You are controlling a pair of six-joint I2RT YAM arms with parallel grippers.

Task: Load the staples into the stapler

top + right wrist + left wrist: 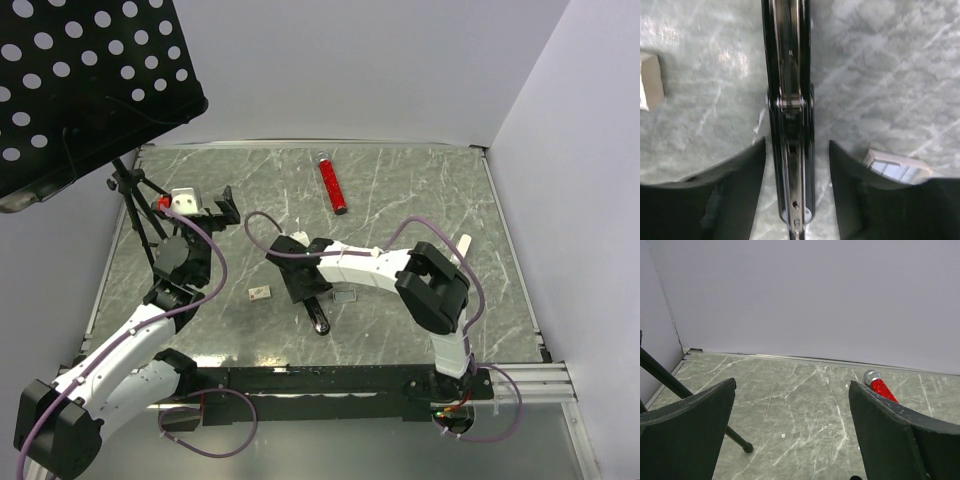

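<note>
The black stapler [319,318] lies opened out flat on the marble table. In the right wrist view the stapler [790,100] runs straight up the frame, its metal channel facing up. My right gripper [305,293] is open and low over it. In its own view the right gripper [797,145] has one finger on each side of the stapler, with gaps on both sides. The staples [346,297] lie on the table just right of the stapler, and also show beside the right finger [897,165]. My left gripper [205,212] is raised at the left, open and empty [792,385].
A small beige box piece [259,293] lies left of the stapler, also in the right wrist view [650,82]. A red tube [333,185] lies at the back and shows in the left wrist view [881,388]. A tripod [135,205] and a perforated black panel [80,70] stand at the far left.
</note>
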